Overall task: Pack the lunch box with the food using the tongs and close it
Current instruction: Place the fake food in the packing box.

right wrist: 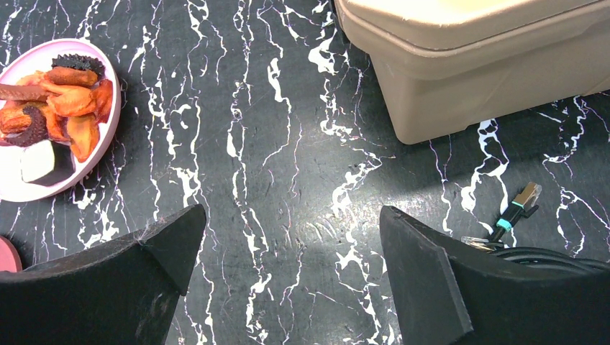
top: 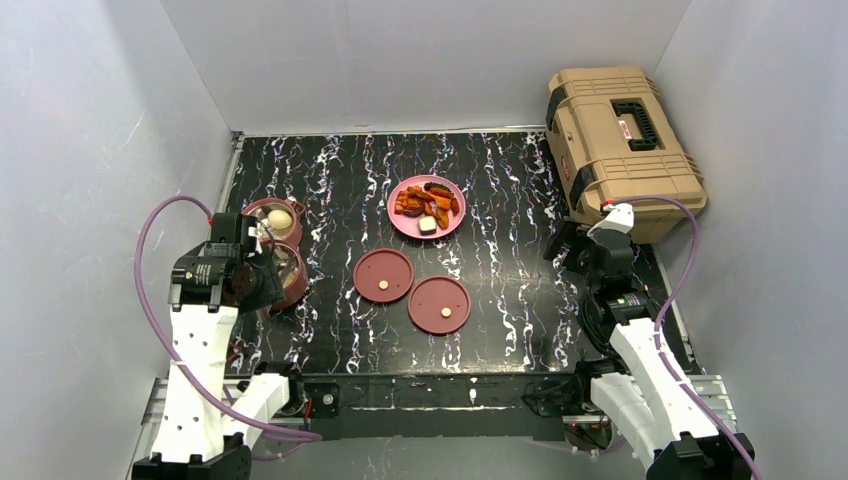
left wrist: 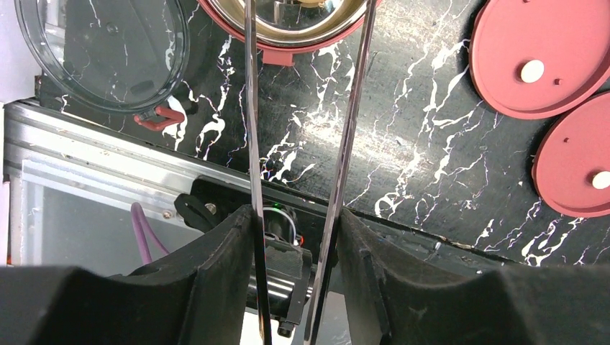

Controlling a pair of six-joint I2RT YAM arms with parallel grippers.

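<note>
On black marble [top: 500, 200], flat maroon lids [top: 383, 275], shiny tongs [left wrist: 251, 108]

In the left wrist view the tongs [left wrist: 350, 129] run out past the top edge, so their tips are not seen, and the maroon bowl [left wrist: 288, 52] is cut there too. From above, the tongs are too thin to make out beside the left arm [top: 215, 275]. The right wrist view cuts the plate [right wrist: 21, 188] at its left edge.
</note>
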